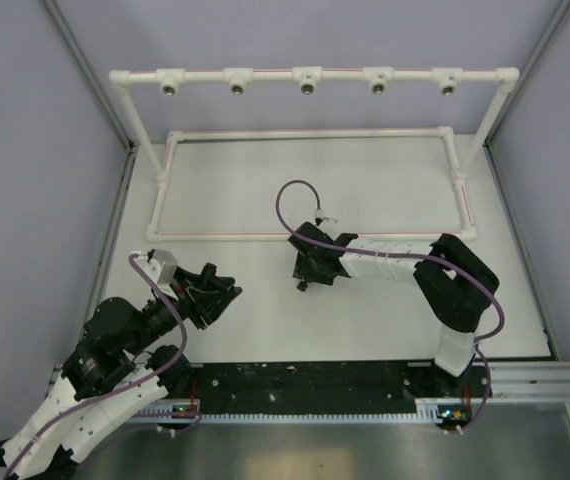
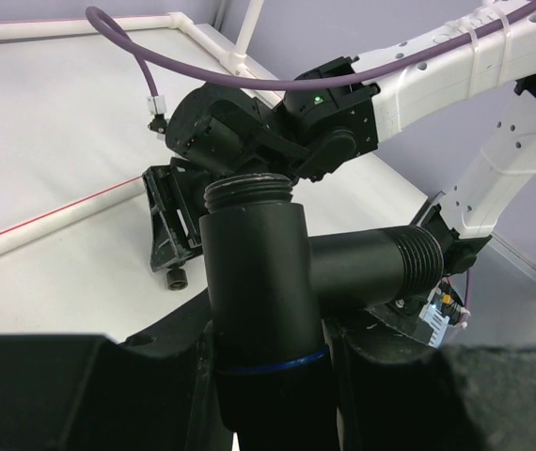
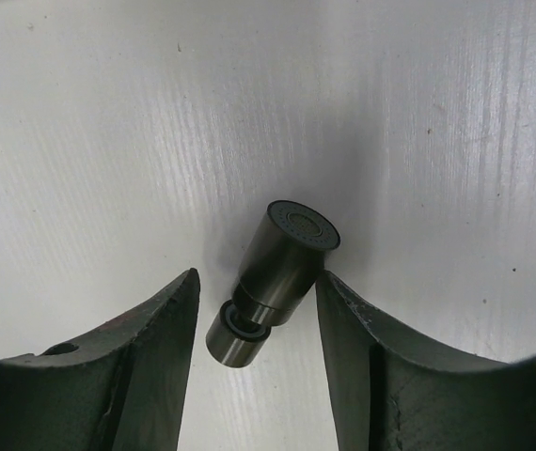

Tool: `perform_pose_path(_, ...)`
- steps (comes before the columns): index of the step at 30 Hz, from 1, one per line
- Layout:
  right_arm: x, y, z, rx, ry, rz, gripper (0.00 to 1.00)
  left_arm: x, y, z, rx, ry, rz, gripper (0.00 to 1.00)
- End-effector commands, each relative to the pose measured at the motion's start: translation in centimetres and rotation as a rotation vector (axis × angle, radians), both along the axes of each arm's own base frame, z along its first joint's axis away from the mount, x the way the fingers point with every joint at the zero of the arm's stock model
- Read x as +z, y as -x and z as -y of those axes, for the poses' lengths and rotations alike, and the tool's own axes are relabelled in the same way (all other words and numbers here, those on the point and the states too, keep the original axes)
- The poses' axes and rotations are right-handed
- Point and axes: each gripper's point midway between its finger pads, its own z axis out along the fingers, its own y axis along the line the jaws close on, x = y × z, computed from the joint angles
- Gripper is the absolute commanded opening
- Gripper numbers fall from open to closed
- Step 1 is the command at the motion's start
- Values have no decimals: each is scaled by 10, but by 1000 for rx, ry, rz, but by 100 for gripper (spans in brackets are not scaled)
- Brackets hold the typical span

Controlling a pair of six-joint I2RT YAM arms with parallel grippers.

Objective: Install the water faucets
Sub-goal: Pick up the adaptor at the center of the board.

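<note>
**While one piece is held, the other lies ready**

As the overhead view shows, the left claw [image 1: 215, 291] is raised high by its base, well apart from the pipe frame [image 1: 310, 75]. The right claw [image 1: 305, 279] hangs over the middle of the table [image 1: 395, 190].

Left wrist: the claw is clamped tight on the T-shaped faucet [image 2: 259, 272], stem upright.

Right wrist: the claw is well open, straddling the stubby faucet [image 3: 282, 258]. It lies on the table, its long axis roughly along the fingers, slightly slanted, nearly touching one.

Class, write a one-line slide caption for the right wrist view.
Right gripper open, its fingers either side of the stubby black faucet piece lying on the white table.
</note>
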Motion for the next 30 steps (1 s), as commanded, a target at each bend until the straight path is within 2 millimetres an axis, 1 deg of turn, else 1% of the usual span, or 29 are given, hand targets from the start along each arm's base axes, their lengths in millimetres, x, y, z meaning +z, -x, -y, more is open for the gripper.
perform_pose_path(1,-11,18,3,52,92,-19,52,24,2,0,-6,80,58,0)
perform_pose_path(4,-12,25,1,64,111,-19,52,22,2,1,-9,74,55,0)
perform_pose_path(5,-12,28,-2,73,106,-21,51,22,2,0,-9,76,55,0)
perform_pose_path(9,-17,33,-5,66,111,-27,47,21,3,0,-12,76,55,0)
perform_pose_path(12,-22,35,-1,48,121,-33,41,22,4,-1,-11,79,58,0)
perform_pose_path(15,-22,33,1,28,125,-25,35,21,4,-2,-7,75,59,0)
perform_pose_path(17,-22,33,3,13,126,-22,26,21,4,-3,-4,76,60,0)
perform_pose_path(18,-22,33,4,14,124,-23,24,21,4,-3,-6,75,59,0)
perform_pose_path(21,-23,35,7,15,130,-26,21,21,5,-3,-4,79,61,0)
perform_pose_path(23,-20,35,10,21,136,-15,23,22,5,-3,-7,78,63,0)
perform_pose_path(25,-20,36,13,26,147,-14,32,21,5,-2,-10,77,62,0)
perform_pose_path(27,-21,35,16,21,154,-17,39,21,4,-1,-12,77,62,0)
perform_pose_path(30,-24,33,16,3,140,-42,43,22,4,-1,-12,80,63,0)
